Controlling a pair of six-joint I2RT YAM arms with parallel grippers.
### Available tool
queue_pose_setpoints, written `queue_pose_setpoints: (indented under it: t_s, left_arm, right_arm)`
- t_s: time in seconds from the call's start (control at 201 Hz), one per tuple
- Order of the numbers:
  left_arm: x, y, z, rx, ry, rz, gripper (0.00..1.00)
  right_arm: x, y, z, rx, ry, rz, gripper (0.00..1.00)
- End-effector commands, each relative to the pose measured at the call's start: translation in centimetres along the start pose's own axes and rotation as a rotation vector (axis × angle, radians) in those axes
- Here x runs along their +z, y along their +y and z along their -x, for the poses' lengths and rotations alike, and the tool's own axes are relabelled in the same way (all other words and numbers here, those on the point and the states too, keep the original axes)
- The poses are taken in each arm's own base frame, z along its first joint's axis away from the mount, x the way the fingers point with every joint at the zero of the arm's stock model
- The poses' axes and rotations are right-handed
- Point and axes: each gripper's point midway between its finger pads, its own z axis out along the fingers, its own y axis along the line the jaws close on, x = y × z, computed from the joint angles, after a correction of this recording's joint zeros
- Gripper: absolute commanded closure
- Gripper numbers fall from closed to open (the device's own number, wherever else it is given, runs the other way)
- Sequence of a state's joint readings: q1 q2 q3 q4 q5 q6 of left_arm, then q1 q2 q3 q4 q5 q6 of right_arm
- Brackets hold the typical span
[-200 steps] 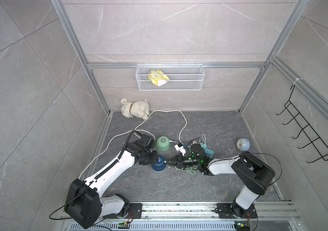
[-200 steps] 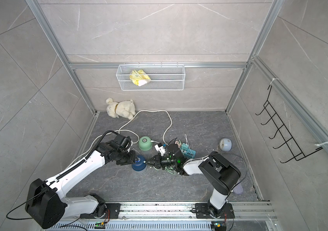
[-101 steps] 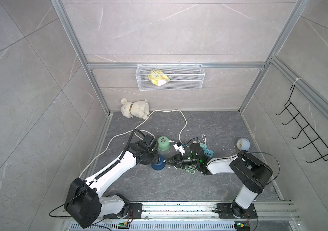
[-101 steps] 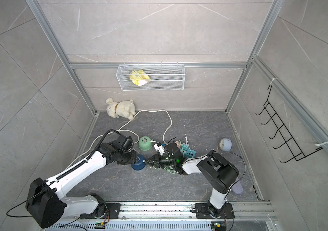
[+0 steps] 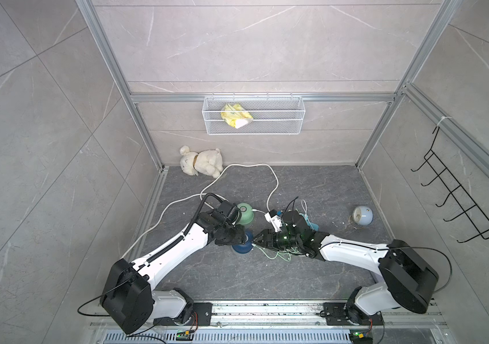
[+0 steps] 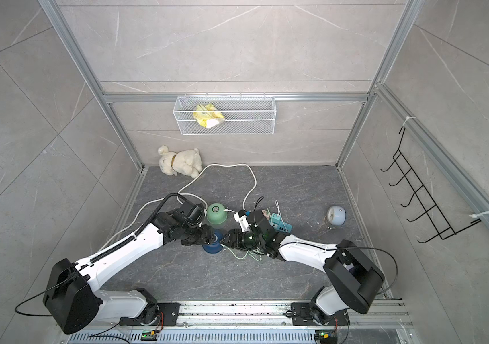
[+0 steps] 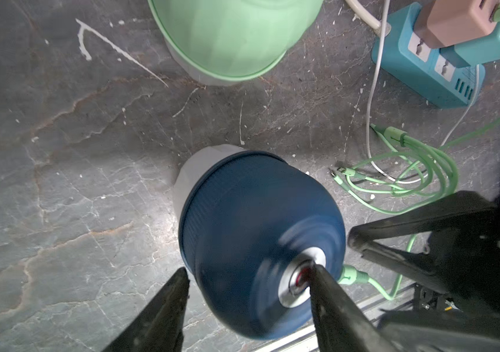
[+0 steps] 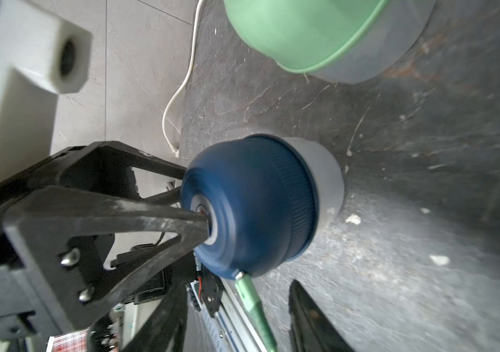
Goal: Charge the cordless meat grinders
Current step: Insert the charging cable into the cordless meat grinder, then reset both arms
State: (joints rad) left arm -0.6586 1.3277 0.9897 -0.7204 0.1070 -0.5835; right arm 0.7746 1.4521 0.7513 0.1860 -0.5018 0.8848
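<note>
**Top views.** Found the navy grinder [image 5: 242, 249] upright on the grey floor [image 5: 311, 277], at 6 o'clock of the mint grinder [image 5: 244, 213] and just beside it. Noted the left gripper [image 5: 238, 236] over its 9 o'clock side and the right gripper [image 5: 256, 238] just off its 3 o'clock side. Same layout in both top views. Against a second ago: left arm barely shifted, right elbow swung outward, right jaws no longer pinched together.

**Left wrist.** Left jaws spread wide astride the navy dome, wider than a moment back. One fingertip [image 7: 314, 271] resting on the metal centre, the other [image 7: 181, 274] just beside the flank; no real clamp evident. Green plug [image 7: 350, 277] seated low in the dome's side, cord trailing to a loose coil [image 7: 410, 170] and on toward the pink charger [image 7: 462, 21] on the teal power strip [image 7: 419, 70].

**Right wrist.** Green plug lodged in the navy shell with nothing pinching it. One right finger [image 8: 306, 314] standing clear beside the cord. Right jaws parted, holding nothing.

**Reading.** Plug probably released because seated, so the navy unit is likely connected. Thin white lead [image 5: 256, 211] at the mint unit's 3 o'clock, so probably connected too. Next: back both grippers off without snagging the cord.
</note>
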Motion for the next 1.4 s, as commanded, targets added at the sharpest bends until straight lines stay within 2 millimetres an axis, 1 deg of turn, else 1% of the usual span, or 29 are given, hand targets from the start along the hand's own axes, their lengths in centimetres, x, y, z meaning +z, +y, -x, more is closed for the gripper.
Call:
queue_pose_setpoints:
  t_s: [0.0,0.149,0.324,0.428,0.533,0.627,0.682,0.727,0.777,0.846,0.911,0.931,0.966,1.026,1.06,1.09,1.13,1.185,1.225,1.285,1.344,1.394]
  left_arm:
    - [0.6,2.5,-3.2,0.004,0.131,0.098,0.33]
    - [0.2,3.1,-3.3,0.000,0.129,0.125,0.33]
    - [-0.9,3.8,-2.5,-0.015,0.084,0.151,0.34]
    - [-1.6,3.4,-1.9,-0.009,0.058,0.131,0.35]
    - [-2.1,3.1,-1.5,0.007,0.041,0.121,0.33]
    - [-3.1,2.8,-0.6,0.016,-0.005,0.117,0.30]
    - [-4.4,2.6,0.3,0.018,-0.062,0.113,0.25]
    - [-5.5,2.6,1.1,0.010,-0.127,0.115,0.24]
    - [-7.2,3.4,2.1,-0.012,-0.233,0.147,0.23]
    - [-9.8,5.5,3.5,-0.072,-0.410,0.230,0.19]
    - [-11.6,8.2,4.5,-0.143,-0.561,0.329,0.19]
    - [-12.2,9.4,4.8,-0.172,-0.613,0.376,0.19]
    - [-12.8,11.2,5.0,-0.225,-0.684,0.446,0.14]
    - [-13.6,14.3,5.5,-0.294,-0.792,0.579,0.12]
    - [-13.7,15.8,5.8,-0.281,-0.841,0.670,0.11]
    - [-13.7,16.4,6.3,-0.247,-0.878,0.719,0.07]
    - [-13.4,17.2,7.2,-0.164,-0.908,0.792,0.04]
    - [-12.3,18.4,8.1,-0.082,-0.922,0.844,0.03]
    - [-11.5,19.3,8.4,-0.052,-0.918,0.851,0.03]
    - [-10.3,20.4,8.7,-0.017,-0.909,0.840,0.02]
    - [-9.7,21.8,8.4,-0.048,-0.904,0.837,0.00]
    - [-9.1,22.0,8.5,-0.062,-0.913,0.792,0.00]
  right_arm:
    - [-1.8,-1.0,0.4,-0.093,-0.007,-0.125,0.42]
    - [-3.0,-0.4,1.0,-0.138,-0.018,-0.145,0.42]
    - [-4.5,0.4,1.6,-0.178,-0.034,-0.154,0.41]
    - [-5.2,0.6,1.9,-0.198,-0.039,-0.164,0.41]
    - [-6.2,0.5,2.2,-0.220,-0.053,-0.184,0.41]
    - [-7.9,0.1,3.0,-0.240,-0.092,-0.223,0.41]
    - [-9.7,-0.2,3.7,-0.261,-0.146,-0.264,0.42]
    - [-11.4,-0.7,4.4,-0.288,-0.203,-0.321,0.42]
    - [-13.7,-1.5,5.2,-0.335,-0.275,-0.420,0.43]
    - [-17.4,-3.0,6.7,-0.385,-0.398,-0.593,0.42]
    - [-21.0,-5.1,8.1,-0.387,-0.529,-0.792,0.31]
    - [-22.0,-5.7,8.5,-0.395,-0.562,-0.849,0.28]
    - [-23.1,-6.7,9.1,-0.414,-0.610,-0.930,0.25]
    - [-24.6,-8.2,10.5,-0.432,-0.683,-1.052,0.19]
    - [-25.1,-9.1,11.3,-0.439,-0.718,-1.107,0.15]
    - [-25.5,-10.1,11.8,-0.437,-0.741,-1.159,0.11]
    - [-25.8,-11.1,12.5,-0.436,-0.777,-1.195,0.10]
    - [-25.1,-13.1,13.2,-0.475,-0.779,-1.227,0.10]
    - [-24.8,-14.8,13.4,-0.473,-0.781,-1.251,0.08]
    - [-24.0,-17.2,13.4,-0.439,-0.759,-1.233,0.08]
    - [-23.9,-19.5,13.0,-0.396,-0.753,-1.217,0.07]
    - [-24.0,-20.9,12.8,-0.394,-0.778,-1.190,0.07]
